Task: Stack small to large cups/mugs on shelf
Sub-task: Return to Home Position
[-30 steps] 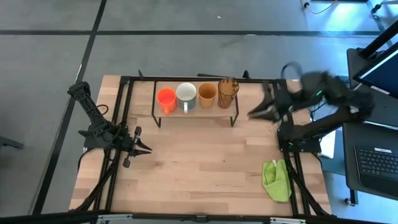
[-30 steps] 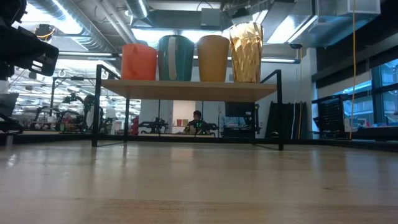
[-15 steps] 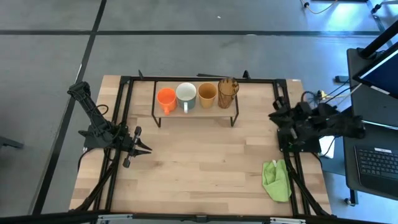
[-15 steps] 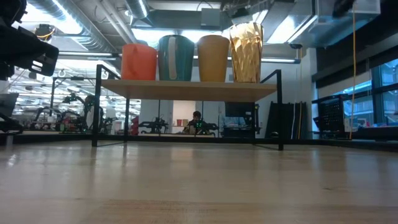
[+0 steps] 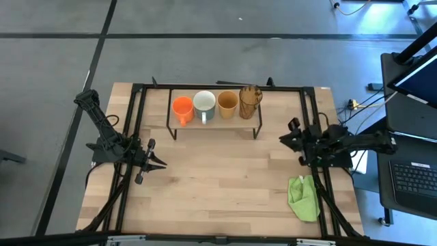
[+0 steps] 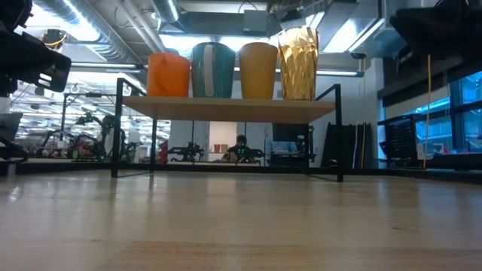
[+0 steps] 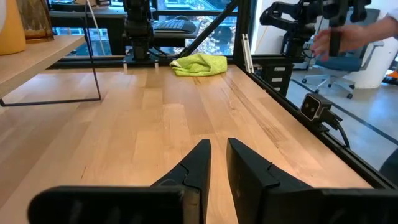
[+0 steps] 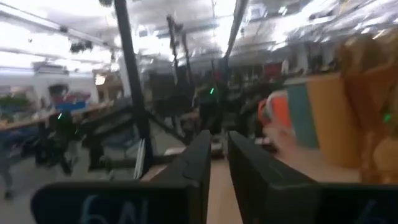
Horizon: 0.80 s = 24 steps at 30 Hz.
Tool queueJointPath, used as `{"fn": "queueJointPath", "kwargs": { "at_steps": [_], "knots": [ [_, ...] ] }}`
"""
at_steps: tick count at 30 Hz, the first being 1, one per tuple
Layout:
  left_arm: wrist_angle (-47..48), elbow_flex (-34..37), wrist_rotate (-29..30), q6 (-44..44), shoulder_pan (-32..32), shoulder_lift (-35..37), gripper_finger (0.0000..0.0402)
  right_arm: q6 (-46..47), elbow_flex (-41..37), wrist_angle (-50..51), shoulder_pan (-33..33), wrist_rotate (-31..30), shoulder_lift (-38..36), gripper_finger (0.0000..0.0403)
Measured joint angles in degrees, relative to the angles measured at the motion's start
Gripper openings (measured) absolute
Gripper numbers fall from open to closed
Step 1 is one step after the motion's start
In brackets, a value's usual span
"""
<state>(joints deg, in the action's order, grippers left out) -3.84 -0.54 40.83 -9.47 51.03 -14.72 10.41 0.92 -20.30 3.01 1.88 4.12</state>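
A grey floor (image 5: 205, 55) crossed by dark lines lay around the work area, with a desk carrying a keyboard (image 5: 413, 181) off the right side. Seen level across the top, the room behind was a wide hall with bright ceiling lights, windows (image 6: 463, 113) on the right, and a person (image 6: 239, 144) seated far back.

The light-wood bench (image 5: 218, 184) was ringed by black rails. Along its far edge, near the middle, stood the shelf (image 6: 226, 108) on thin black legs. A green cloth (image 5: 304, 198) lay crumpled near the front right corner.

All four vessels stood upright in one row on the shelf, close side by side. The amber tumbler (image 5: 249, 100) was at the right end, then the mustard cup (image 5: 227, 103), the teal mug (image 5: 204, 104), and the orange mug (image 5: 181, 108) at the left end.

The right gripper (image 5: 285, 139) hung over the bench near its right edge, off the shelf's right end and apart from the tumbler. Its fingers were drawn almost together, leaving only a slit, and held nothing. The left gripper (image 5: 158, 164) waited near the left edge, forward of the shelf's left end and well apart from the orange mug. Its fingers were likewise nearly closed and empty.
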Motion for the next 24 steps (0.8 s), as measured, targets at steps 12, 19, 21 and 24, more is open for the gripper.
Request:
{"fn": "queueJointPath", "kwargs": {
  "at_steps": [12, 19, 21, 24],
  "knots": [
    [0.00, 0.00, -0.01, 0.00, 0.01, 0.00, 0.0046, 1.26, -0.32, 10.08, 0.02, 3.18, 0.00, 0.0058],
    [0.00, 0.00, -0.01, 0.00, 0.00, 0.00, 0.0049, 1.29, -0.32, 10.04, 0.02, 3.20, -0.03, 0.0058],
    [0.00, 0.00, -0.01, 0.00, 0.02, 0.00, 0.0047, 1.23, -0.32, 10.04, 0.01, 3.20, -0.03, 0.0058],
    [0.00, 0.00, -0.01, 0.00, 0.00, 0.00, 0.0046, 1.29, -0.32, 10.01, 0.02, 3.22, -0.03, 0.0058]
  ]
}}
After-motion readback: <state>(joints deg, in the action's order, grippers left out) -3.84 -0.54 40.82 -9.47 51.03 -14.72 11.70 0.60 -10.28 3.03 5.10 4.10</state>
